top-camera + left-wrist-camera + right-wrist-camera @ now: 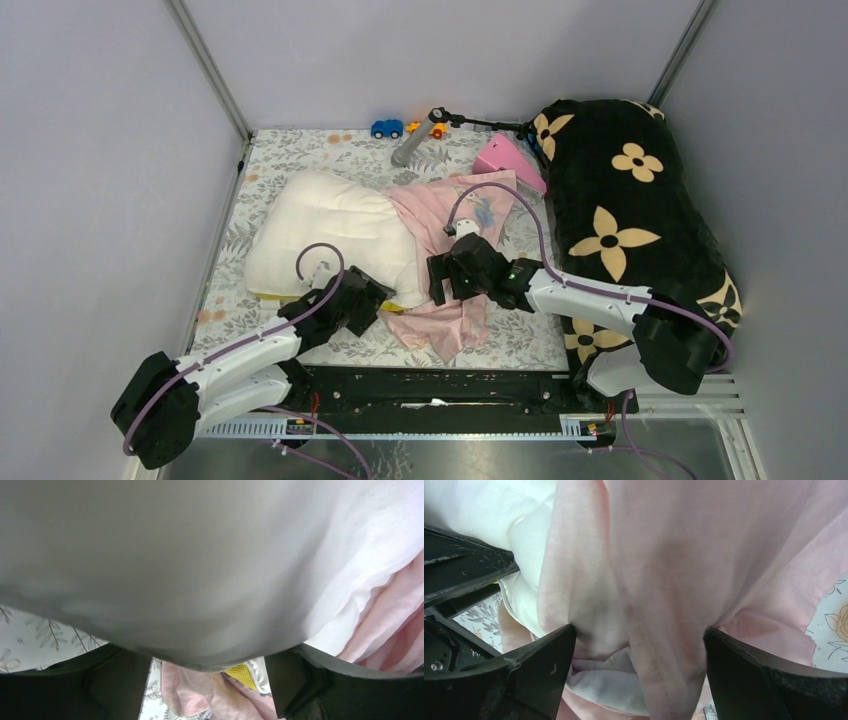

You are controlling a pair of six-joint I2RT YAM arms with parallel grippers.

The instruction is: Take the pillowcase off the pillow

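The cream-white pillow [330, 230] lies on the left of the mat, its right end still inside the pale pink pillowcase [455, 225], which trails toward the near edge. My left gripper [368, 300] is at the pillow's near edge. In the left wrist view the gripper [207, 655] is open, its dark fingers [115, 685] wide apart under the bulging pillow [200, 570], with the yellow trim [242, 674] and pink fabric [192, 692] between them. My right gripper [452, 280] is over the pillowcase. In the right wrist view it [639, 635] is open, with a fold of the pillowcase [664, 605] hanging between its fingers [541, 662].
A black blanket with tan flowers [620, 220] fills the right side. A pink object [510, 160], a grey cylinder [412, 145], a blue toy car [386, 128] and a small orange toy [438, 130] lie at the back of the floral mat [290, 155].
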